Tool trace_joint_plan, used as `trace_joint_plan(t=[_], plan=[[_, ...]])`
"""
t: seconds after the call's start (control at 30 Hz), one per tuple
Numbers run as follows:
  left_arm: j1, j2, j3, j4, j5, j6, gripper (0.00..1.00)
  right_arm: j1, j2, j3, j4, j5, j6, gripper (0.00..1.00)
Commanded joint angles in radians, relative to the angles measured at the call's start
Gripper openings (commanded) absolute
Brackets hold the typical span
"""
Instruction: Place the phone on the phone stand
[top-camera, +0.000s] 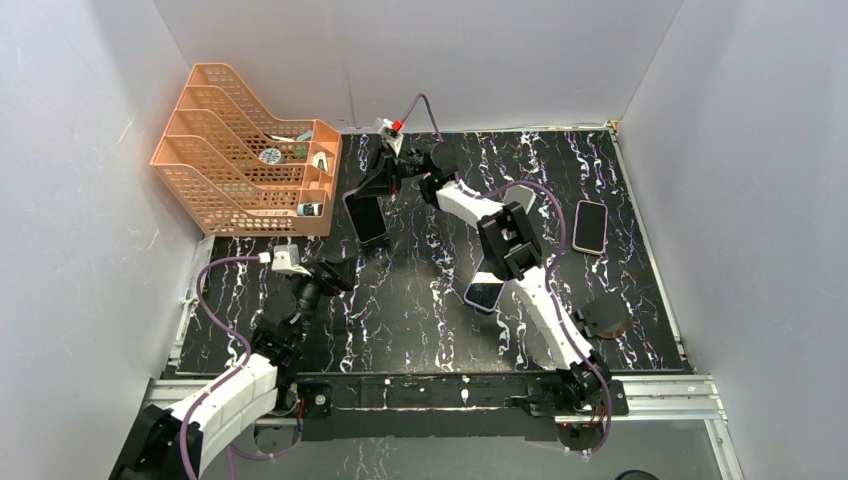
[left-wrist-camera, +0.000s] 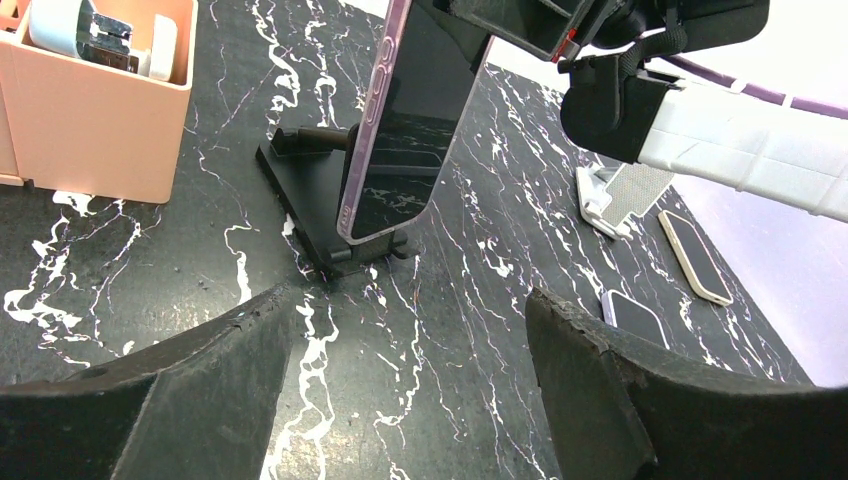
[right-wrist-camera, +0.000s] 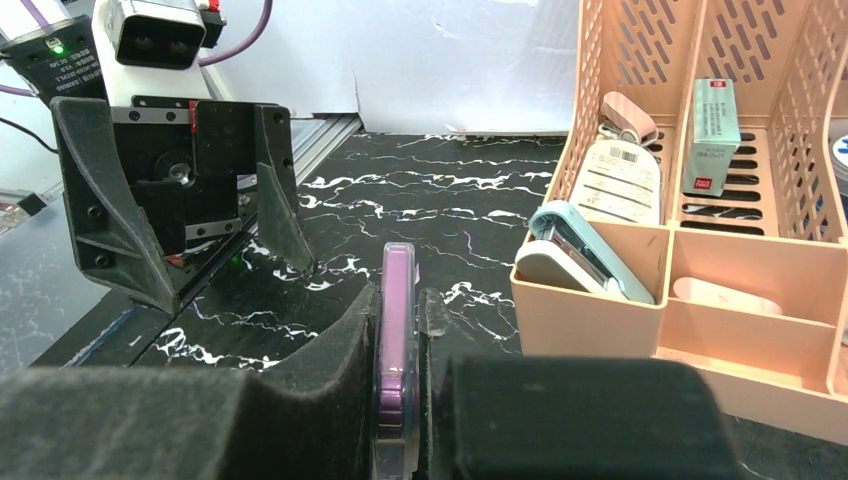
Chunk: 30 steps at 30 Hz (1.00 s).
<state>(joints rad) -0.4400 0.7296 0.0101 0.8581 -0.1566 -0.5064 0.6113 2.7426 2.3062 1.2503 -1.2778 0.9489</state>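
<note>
A phone in a purple case stands nearly upright with its dark screen facing my left wrist camera. Its lower edge rests at the front lip of the black phone stand, near the table's back left. My right gripper is shut on the phone's upper part. In the right wrist view the purple edge sits pinched between the pads. My left gripper hangs open and empty in front of the stand, a short way off. It faces the right wrist camera with its jaws spread wide.
An orange desk organiser with small office items stands just left of the stand. Two other phones lie flat on the marble mat, one under the right arm and one at the right. A white stand and a dark round object are also on the mat.
</note>
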Motion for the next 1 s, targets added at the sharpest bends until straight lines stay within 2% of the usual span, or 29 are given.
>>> trace_joint_plan(t=[0.0,0.57,0.97], plan=[[0.004,0.001,-0.024,-0.001,-0.009,0.002,0.82,-0.024,-0.029,-0.007,0.061,0.048,0.006,0.01],[0.004,0.043,-0.012,0.001,-0.001,0.003,0.82,-0.022,-0.021,-0.121,0.224,0.114,0.108,0.01],[0.004,0.038,-0.021,-0.002,-0.007,0.005,0.83,-0.020,-0.028,-0.159,0.194,0.110,0.069,0.01]])
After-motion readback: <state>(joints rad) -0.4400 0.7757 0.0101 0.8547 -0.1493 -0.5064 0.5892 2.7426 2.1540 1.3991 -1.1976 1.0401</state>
